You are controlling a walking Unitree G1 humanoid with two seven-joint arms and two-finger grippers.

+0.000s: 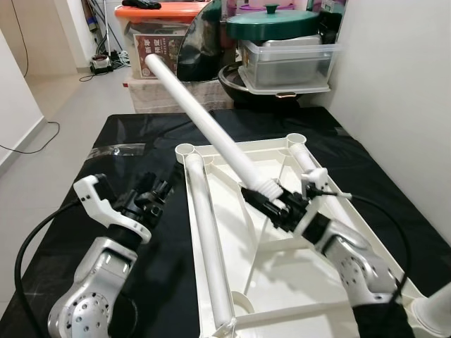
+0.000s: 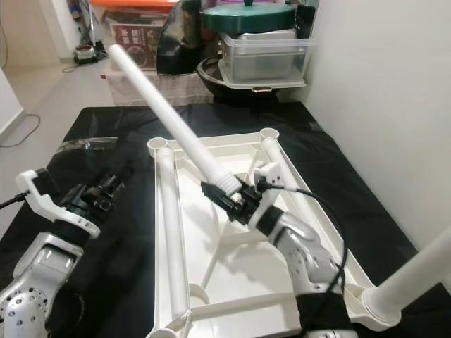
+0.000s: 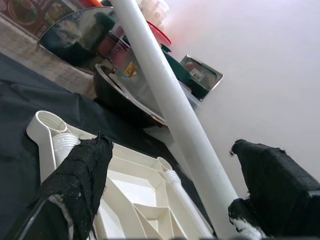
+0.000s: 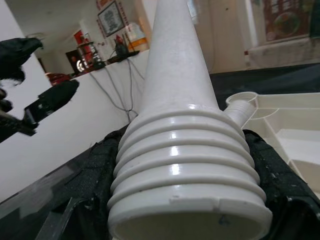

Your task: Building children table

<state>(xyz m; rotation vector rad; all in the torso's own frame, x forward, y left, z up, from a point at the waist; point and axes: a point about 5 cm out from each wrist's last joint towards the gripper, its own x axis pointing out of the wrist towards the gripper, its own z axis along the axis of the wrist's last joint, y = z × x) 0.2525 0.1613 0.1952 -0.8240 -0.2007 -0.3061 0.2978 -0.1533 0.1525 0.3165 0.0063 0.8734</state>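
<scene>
A: Tabletop [image 1: 282, 282], white, upside down on the black cloth [image 1: 141, 141], fills the lower centre of the head views. Right gripper [image 1: 270, 199]?

B: Clenched on the threaded end of a loose table leg [image 1: 204, 113]. Right wrist view shows the black fingers [image 4: 277, 175] pressed on both sides of the ribbed collar. Grip point sits mid-frame over the tabletop's ribbed underside; the leg slants from there to the upper left of the frame, free end high in the air.

A: Left gripper [image 1: 151, 197]?

B: Released, fingers spread, holding nothing. Lower left of frame, over the black cloth, just beside the tabletop's left edge. Its wrist view shows the slanted leg between the two pads [image 3: 80, 175], not touching.

A: Other legs?

B: One leg [image 1: 208, 239] lies along the left edge by the corner socket [image 1: 186, 149]. Another [image 1: 310, 169] lies by the upper right socket [image 1: 296, 139]. A fourth [image 2: 416, 271] stands up at the lower right corner.

A: Behind?

B: Green pot lid [image 1: 271, 22] on clear plastic tubs [image 1: 285, 63], top centre; orange-lidded bin [image 1: 158, 32] to its left.
</scene>
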